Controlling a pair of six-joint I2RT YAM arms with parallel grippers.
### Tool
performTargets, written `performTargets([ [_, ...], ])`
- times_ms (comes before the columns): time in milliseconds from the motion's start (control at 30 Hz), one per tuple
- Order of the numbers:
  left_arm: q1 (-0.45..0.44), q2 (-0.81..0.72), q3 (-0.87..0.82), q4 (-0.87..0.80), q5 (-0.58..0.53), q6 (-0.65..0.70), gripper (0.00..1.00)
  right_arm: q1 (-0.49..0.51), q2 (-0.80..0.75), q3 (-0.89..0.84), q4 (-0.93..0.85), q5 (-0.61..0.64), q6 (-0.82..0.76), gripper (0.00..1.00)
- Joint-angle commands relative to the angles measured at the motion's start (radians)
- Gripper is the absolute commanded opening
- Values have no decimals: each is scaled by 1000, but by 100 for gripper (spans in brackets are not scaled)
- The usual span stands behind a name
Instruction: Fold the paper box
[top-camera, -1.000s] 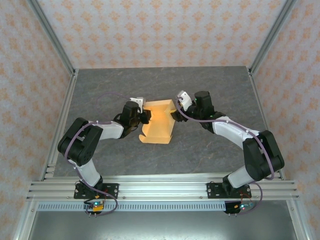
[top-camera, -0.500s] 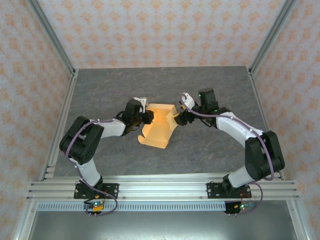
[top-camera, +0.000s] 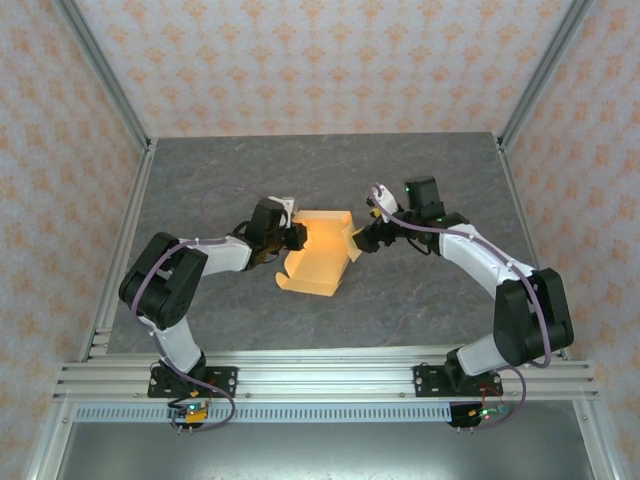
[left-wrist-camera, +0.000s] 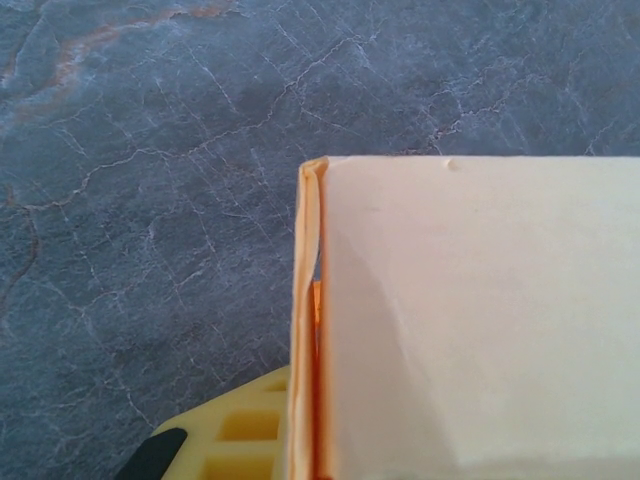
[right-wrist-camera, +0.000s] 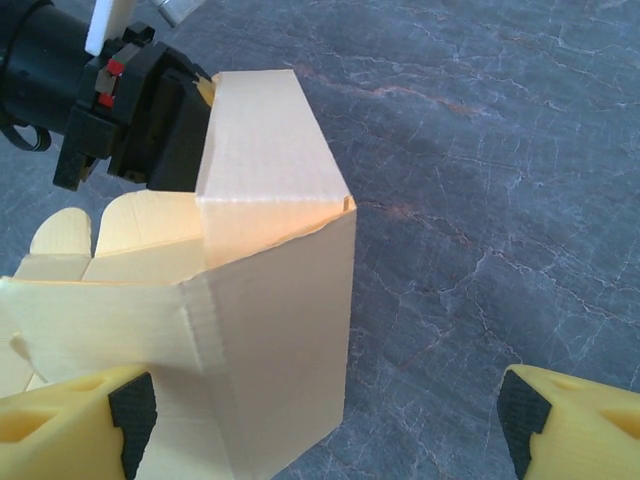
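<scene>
Paper box (top-camera: 318, 255) sits on the grey table (top-camera: 430, 170), part-folded: far end stands up as walls, near end lies flat with a flap toward the arm bases. Left gripper (top-camera: 292, 236) is at the box's left wall, far end, jaws closed down tight on the wall's edge. In the left wrist view the doubled wall edge runs straight down beside one yellow finger (left-wrist-camera: 235, 440); the other finger is hidden behind the panel. Right gripper (top-camera: 365, 238) is at the box's right wall, jaws spread wide, holding nothing. In the right wrist view its fingers (right-wrist-camera: 70, 415) straddle the box's upright right corner: one pad is level with the box's side panel, contact can't be told, and the other is well off the box over bare table. The box corner there is creased square, with the top edge of the side panel slightly ragged. The left gripper's black body shows just behind the box's far wall in that same view.
</scene>
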Motion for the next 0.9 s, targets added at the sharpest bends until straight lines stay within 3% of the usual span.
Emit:
performTargets([
  [0,-4,-10,33,-39,-9,12,0,3,-20,6,-25,-26,-26,90],
  [333,-4,12,50,-55,-4,-20,0,35,20,-14,21,53,-3,93],
  [600,-6,6,45,-45,7,-13,0,39,31,-74,247,158,91,82],
  [867,-6,7,38,-40,2,-18,0,44,30,-92,283,197,74,66],
])
